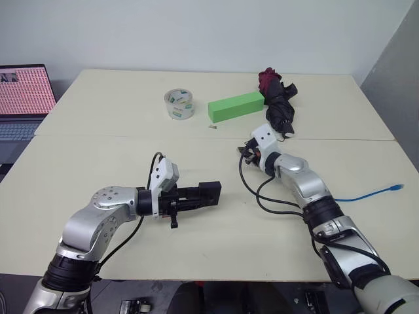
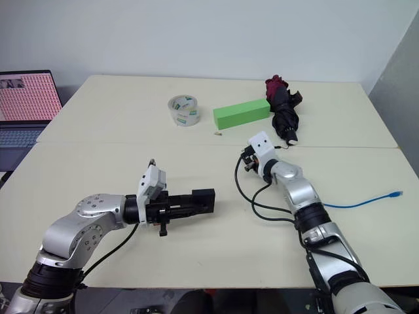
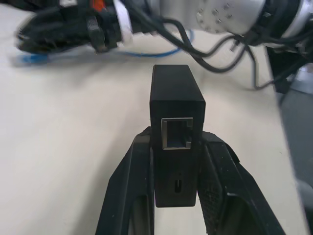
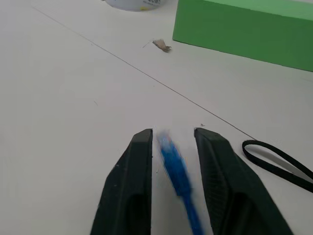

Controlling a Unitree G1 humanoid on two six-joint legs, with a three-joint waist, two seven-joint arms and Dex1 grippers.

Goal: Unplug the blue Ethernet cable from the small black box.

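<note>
Two grippers over a table, the cable already out of the box.
The left gripper (image 3: 176,161) clamps the black box (image 3: 176,105), its port bare; the blue cable (image 4: 177,174) lies loose between the right gripper's (image 4: 173,134) parted fingers.

I count one small black box (image 1: 209,191), one blue Ethernet cable (image 1: 366,194), one roll of tape (image 1: 179,104), one green block (image 1: 236,106) and one folded umbrella (image 1: 278,101). One laptop (image 1: 23,104) sits at the edge. My grippers are two, left gripper (image 1: 196,196) and right gripper (image 4: 172,142).
</note>
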